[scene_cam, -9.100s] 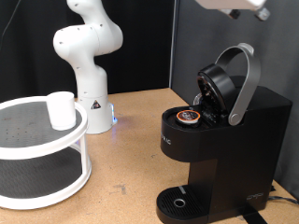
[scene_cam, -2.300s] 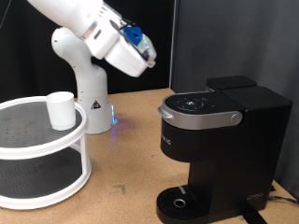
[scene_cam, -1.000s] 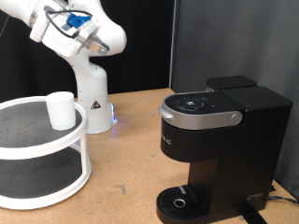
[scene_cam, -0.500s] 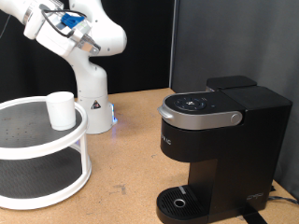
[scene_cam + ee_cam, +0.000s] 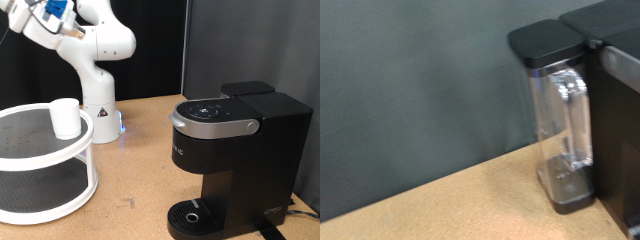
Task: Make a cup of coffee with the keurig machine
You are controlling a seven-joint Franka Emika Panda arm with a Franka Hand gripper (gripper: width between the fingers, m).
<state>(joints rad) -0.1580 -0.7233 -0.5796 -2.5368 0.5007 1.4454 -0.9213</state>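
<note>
The small white cup (image 5: 65,117) stands upright on the top shelf of a round white two-tier rack (image 5: 30,150) at the exterior view's left. The black keurig machine (image 5: 235,150) stands at the right with its silver-grey lid down and its round drip tray (image 5: 192,216) bare. My gripper (image 5: 42,18) is high at the exterior view's top left, well above the cup and touching nothing; its fingers do not show clearly. The wrist view shows the machine's clear water tank (image 5: 565,130) and no fingers.
The arm's white base (image 5: 97,110) stands behind the rack, with a small blue light beside it. The wooden table (image 5: 140,170) lies between rack and machine. A dark curtain hangs behind.
The machine's lid, open over a pod at first, is now shut. My hand has swung from above the machine to the exterior view's top left, over the rack. The cup has not moved.
</note>
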